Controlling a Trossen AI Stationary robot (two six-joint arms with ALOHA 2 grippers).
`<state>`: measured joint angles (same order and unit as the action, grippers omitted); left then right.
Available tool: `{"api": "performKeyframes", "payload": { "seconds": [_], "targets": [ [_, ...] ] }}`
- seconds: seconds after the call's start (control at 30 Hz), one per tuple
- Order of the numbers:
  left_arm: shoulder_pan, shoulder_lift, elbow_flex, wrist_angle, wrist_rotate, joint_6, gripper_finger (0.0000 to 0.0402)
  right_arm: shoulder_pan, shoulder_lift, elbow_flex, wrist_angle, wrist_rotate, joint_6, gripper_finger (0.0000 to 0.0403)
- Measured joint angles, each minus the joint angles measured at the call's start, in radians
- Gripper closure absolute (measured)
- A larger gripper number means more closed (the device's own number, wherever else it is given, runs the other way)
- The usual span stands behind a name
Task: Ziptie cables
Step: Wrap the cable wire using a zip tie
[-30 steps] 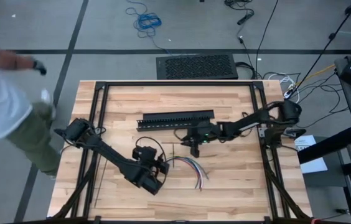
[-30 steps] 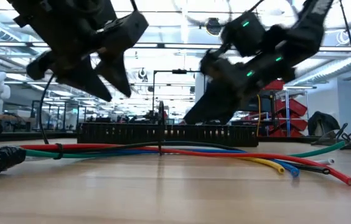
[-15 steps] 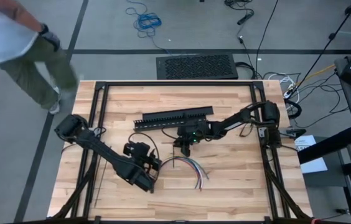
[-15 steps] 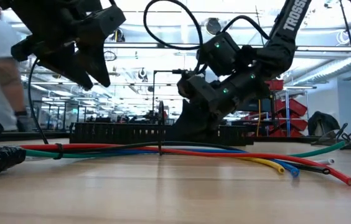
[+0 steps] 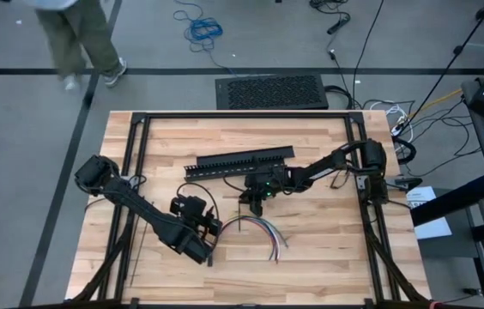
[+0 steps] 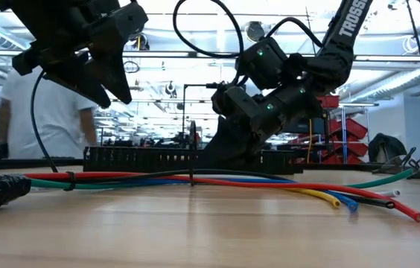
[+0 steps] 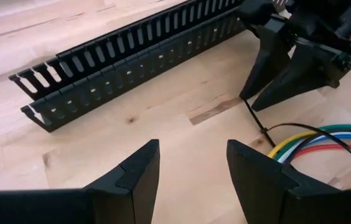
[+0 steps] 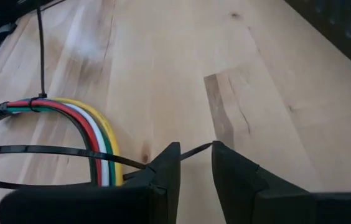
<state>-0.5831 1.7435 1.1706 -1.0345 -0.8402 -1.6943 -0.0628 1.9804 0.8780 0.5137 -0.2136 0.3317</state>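
**Right gripper part open at a ziptie beside the wire bundle**

High view: A wooden table (image 5: pixel 311 249) is seen from above. The cables (image 5: pixel 259 230), a small fan of coloured wires, lie near the table's middle, in front of a long black slotted channel (image 5: pixel 238 164). The right gripper (image 5: pixel 251 202) is lowered just behind the bundle's middle. The left gripper (image 5: pixel 209 246) hangs beside the gathered end, apart from it. A person (image 5: pixel 79 34) is seen on the floor beyond the table.

Low view: The cables (image 6: pixel 195 181) rest flat on the wood, already cinched by a thin black strap at one point.

Left wrist view: The left gripper (image 7: pixel 193 168) is shown with jaws parted and nothing between them.

Right wrist view: The right gripper (image 8: pixel 194 163) is nearly closed, and a slim black ziptie (image 8: pixel 45 151) lies at the gap between its fingers; its strap is looped across the curved wires.

Handling, as judged: the wires appear light and limp, likely to slide and splay when nudged, so hold is best taken where they run close together, not at the fanned ends. The ziptie looks springy and slick; a grip near its tail is advisable.
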Motion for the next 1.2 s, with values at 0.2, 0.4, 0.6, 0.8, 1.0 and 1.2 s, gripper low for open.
{"api": "performKeyframes", "payload": {
  "seconds": [0.2, 0.4, 0.6, 0.8, 1.0, 1.2],
  "targets": [
    [0.0, 0.0, 0.0, 0.006, 0.0, 0.0, 0.0218, 0.008, 0.0, 0.0, 0.014, -0.004, -0.008, 0.0321],
    [0.0, 0.0, 0.0, 0.008, 0.0, 0.0, 0.0218, 0.02, 0.0, 0.0, 0.012, -0.023, -0.014, 0.0321],
    [0.001, 0.0, 0.0, 0.032, 0.0, 0.009, 0.0218, 0.018, 0.014, 0.001, 0.013, 0.002, -0.012, 0.0321],
    [0.001, 0.0, 0.0, 0.032, 0.0, 0.009, 0.0218, 0.019, 0.097, 0.096, -0.018, -0.022, 0.001, 0.0321],
    [0.0, 0.0, 0.0, 0.034, 0.011, 0.008, 0.0218, 0.018, 0.138, 0.148, -0.038, -0.049, -0.01, 0.0325],
    [0.0, 0.0, 0.0, 0.032, 0.018, 0.009, 0.0218, 0.017, 0.115, 0.147, -0.084, -0.052, -0.025, 0.0367]
  ]
}}
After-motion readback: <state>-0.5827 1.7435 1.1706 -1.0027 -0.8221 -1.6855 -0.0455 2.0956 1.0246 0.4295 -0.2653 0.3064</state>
